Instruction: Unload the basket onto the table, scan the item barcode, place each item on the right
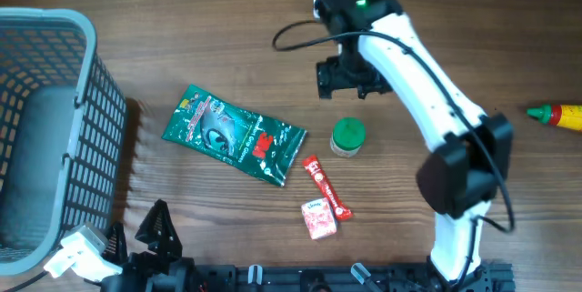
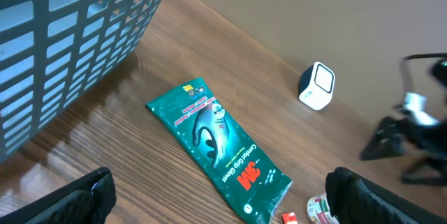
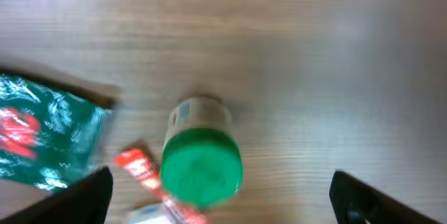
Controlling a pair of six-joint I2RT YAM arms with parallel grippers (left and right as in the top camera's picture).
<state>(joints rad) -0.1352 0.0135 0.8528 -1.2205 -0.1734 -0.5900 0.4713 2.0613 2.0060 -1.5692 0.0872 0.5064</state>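
Because the small upright jar with the green screw lid (image 1: 347, 137) stands on the near-edge side of the right jaws and apart from them, that offset is what the coming move turns on. I judge this jar to be the item to scan. From overhead, the right jaws hang over the far half of the wooden desk (image 1: 473, 19), and the jar sits roughly mid-desk, a little right of the middle. From the right wrist, the lid lies centred between the two spread fingertips (image 3: 91, 196), so only a reach back and down seems left. The jar's long axis is vertical, lid up.

The right jaws are spread wide with nothing between them. The left jaws, at the near left corner beside the grey plastic basket (image 1: 55, 119), are spread and empty too, well apart from the jar, so the right arm is nearer.

A flat green foil glove packet (image 1: 235, 133) lies left of the jar without touching it. A small white box-shaped device (image 2: 318, 86), probably the scanner, stands beyond the packet toward the far edge.
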